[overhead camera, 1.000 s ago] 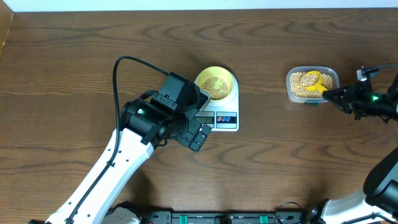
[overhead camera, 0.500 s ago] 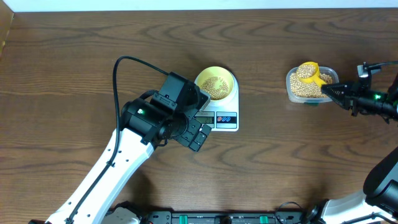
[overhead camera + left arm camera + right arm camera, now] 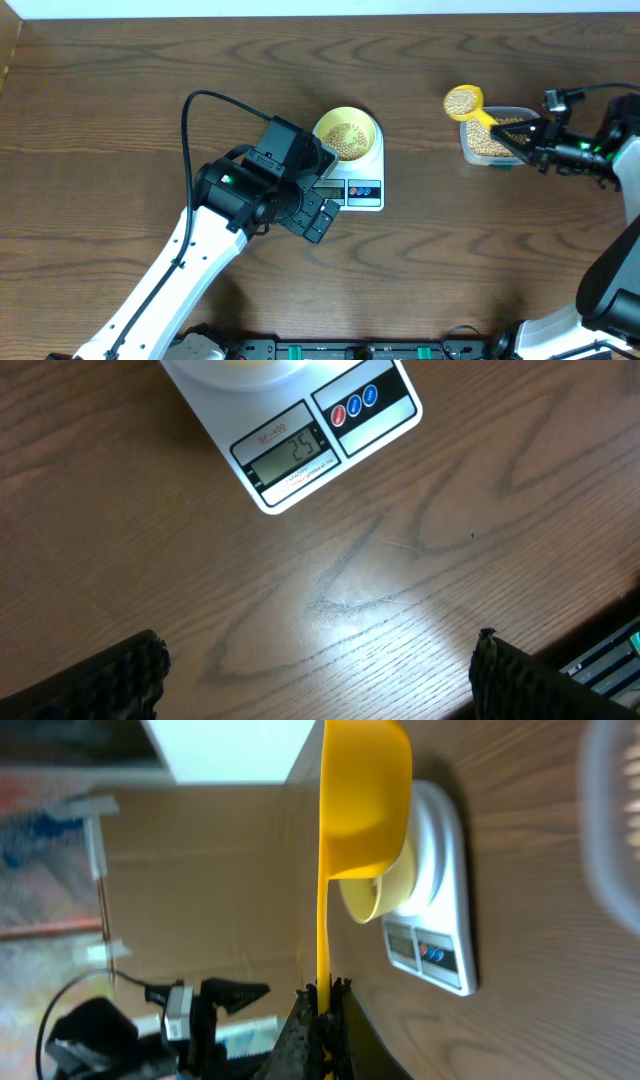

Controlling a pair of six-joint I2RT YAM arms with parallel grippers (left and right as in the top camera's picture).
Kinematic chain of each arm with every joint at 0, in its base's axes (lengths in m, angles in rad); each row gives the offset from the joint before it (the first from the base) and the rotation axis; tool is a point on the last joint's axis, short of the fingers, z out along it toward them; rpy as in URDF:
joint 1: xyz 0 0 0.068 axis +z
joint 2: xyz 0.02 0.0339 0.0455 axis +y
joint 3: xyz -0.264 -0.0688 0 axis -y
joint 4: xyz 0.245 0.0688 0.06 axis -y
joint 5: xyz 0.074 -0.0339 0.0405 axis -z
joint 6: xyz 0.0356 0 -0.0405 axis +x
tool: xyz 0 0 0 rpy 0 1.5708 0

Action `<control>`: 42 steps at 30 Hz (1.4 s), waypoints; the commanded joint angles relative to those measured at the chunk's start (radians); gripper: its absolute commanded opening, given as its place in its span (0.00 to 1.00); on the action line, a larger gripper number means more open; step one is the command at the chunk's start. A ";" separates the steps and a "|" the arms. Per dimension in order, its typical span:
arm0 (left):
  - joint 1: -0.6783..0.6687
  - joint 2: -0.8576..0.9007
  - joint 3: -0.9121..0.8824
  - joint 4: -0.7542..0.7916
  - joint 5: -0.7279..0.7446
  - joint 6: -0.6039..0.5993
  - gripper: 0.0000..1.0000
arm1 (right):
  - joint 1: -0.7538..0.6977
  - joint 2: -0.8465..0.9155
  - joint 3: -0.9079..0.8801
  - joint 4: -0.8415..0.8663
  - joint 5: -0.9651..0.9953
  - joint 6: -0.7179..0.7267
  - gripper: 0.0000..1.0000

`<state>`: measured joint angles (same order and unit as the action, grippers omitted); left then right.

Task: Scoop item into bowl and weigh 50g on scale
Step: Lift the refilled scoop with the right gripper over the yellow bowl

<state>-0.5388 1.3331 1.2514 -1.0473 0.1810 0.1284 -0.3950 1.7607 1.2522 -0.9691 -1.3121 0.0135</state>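
Step in hand, as judged: transfer. A bright yellow plastic scoop (image 3: 463, 101) heaped with small round tan beans (image 3: 460, 99) is being pinched by its handle in the right gripper's (image 3: 522, 140) jaws, left of the clear plastic tub (image 3: 536, 116). The left gripper (image 3: 315, 670) is being held idle, jaws spread, near the white flat scale (image 3: 365, 192). Next move, as judged: a leftward carry and slow tip are being called for over the part-filled pale-yellow bowl (image 3: 375, 127) on the scale.

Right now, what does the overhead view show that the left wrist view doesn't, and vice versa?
Only overhead: beans in the bowl, the tub, and the right claw gripping a scoop full of beans just past the tub's edge.
Only left wrist: the display digits, seemingly 25.
Both: the scale with its three buttons, the open left claw, and the table.
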 commanded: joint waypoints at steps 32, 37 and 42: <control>-0.001 -0.008 0.013 -0.002 -0.003 0.002 0.98 | 0.475 0.009 -0.005 0.549 -0.005 0.443 0.01; -0.001 -0.008 0.013 -0.002 -0.003 0.002 0.98 | 0.491 0.009 -0.005 0.547 0.040 0.434 0.01; -0.001 -0.008 0.013 -0.002 -0.003 0.002 0.98 | 0.494 0.009 -0.005 0.505 0.105 0.395 0.01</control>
<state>-0.5388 1.3331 1.2514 -1.0470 0.1810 0.1284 0.0914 1.7607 1.2484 -0.4507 -1.2415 0.4400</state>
